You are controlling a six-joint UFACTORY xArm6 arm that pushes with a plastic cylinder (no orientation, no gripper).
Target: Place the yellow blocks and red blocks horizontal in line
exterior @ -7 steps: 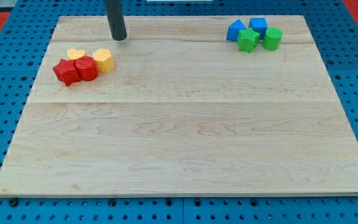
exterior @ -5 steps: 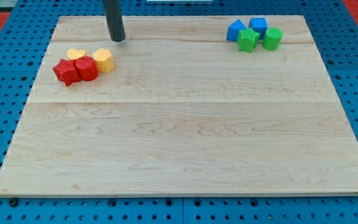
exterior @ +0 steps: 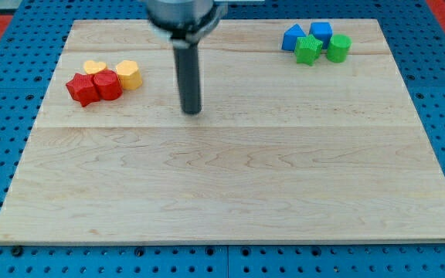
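The rod, with no jaws to speak of, plants my tip [exterior: 192,112] on the counter [exterior: 230,193], well right of the clustered red star block [exterior: 81,89], red cylinder block [exterior: 107,85], yellow heart block [exterior: 94,68] and yellow hexagonal block [exterior: 129,75], likely lining up a sideways push.

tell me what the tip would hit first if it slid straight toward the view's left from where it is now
Probably nothing: my tip sits lower in the view than the red star block, so that line looks free to the board edge, though the margin is slim.

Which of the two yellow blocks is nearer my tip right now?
The yellow block at the cluster's right end, nearest my tip. The other, a yellow heart, sits further to the view's left, behind the red blocks.
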